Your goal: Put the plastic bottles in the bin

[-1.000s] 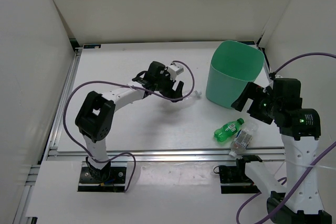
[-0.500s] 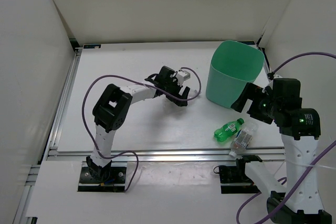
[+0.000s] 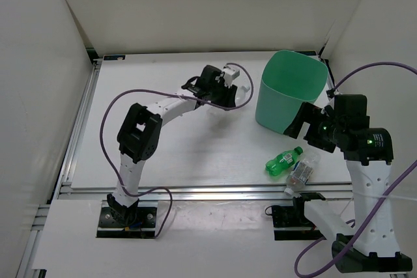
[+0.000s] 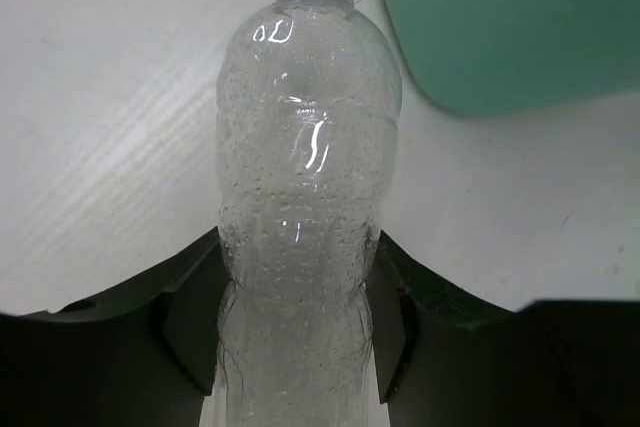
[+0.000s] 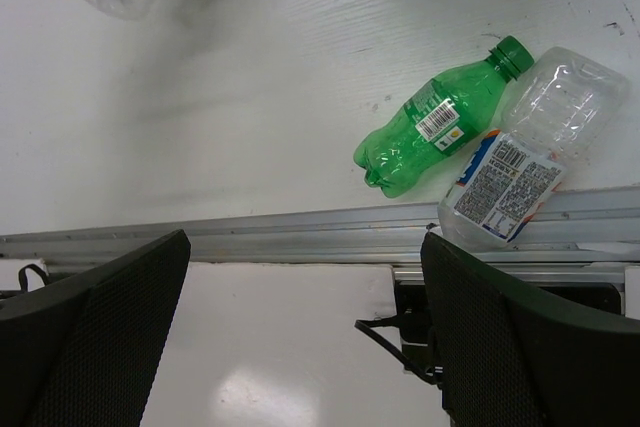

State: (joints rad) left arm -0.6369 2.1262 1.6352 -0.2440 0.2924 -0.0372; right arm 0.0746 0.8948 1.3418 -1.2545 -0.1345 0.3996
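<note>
My left gripper (image 4: 298,247) is shut on the plain clear bottle (image 4: 305,147), its black fingers (image 4: 190,327) pressing both sides of the body and the white cap pointing away. In the top view the left gripper (image 3: 225,96) sits left of the mint-green bin (image 3: 291,89), whose wall (image 4: 510,27) fills the upper right of the left wrist view. A green bottle (image 3: 284,161) (image 5: 440,117) and a clear bottle with a white-blue label (image 3: 301,171) (image 5: 520,162) lie together near the table's front edge. My right gripper (image 3: 305,124) (image 5: 303,242) hangs open above them, holding nothing.
An aluminium rail (image 5: 250,237) runs along the table's near edge, right beside the labelled bottle. White walls enclose the table on three sides. Purple cables (image 3: 163,103) loop from both arms.
My left gripper moved right and back towards the bin and shut on the plain clear bottle. The right arm shifted only slightly and stayed open.
</note>
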